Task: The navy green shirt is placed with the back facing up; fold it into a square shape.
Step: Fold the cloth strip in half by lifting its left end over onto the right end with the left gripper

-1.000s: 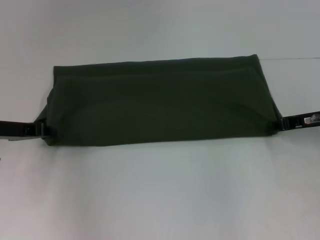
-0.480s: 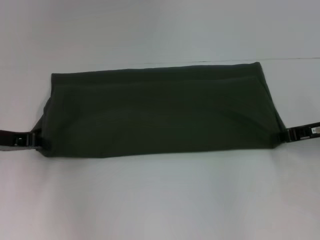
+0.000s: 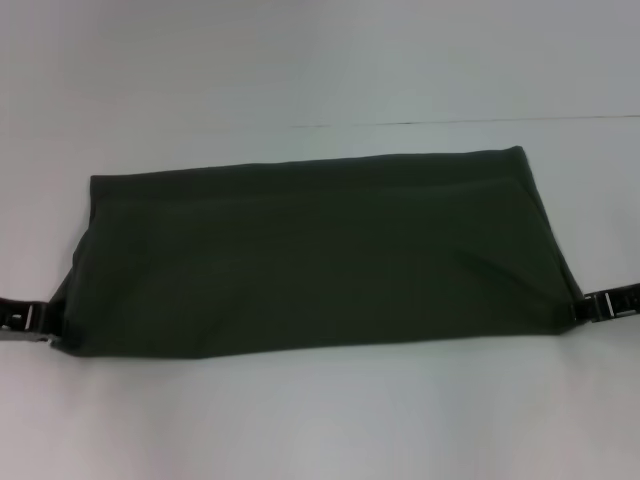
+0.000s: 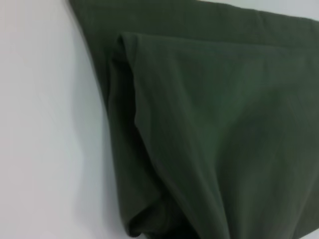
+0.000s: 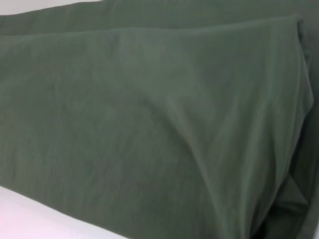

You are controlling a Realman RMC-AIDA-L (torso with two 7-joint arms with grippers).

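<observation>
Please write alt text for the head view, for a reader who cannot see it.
A dark olive-green shirt, folded into a long wide band, lies on a white table. The left gripper and the right gripper are at the band's two near corners.

No readable text, label, brand, number or sign anywhere. Plain dark olive fabric only on the navy green shirt, with no lettering on the side facing up in the head view or either wrist view. Small pale patch on the right gripper, too blurred to read.
</observation>
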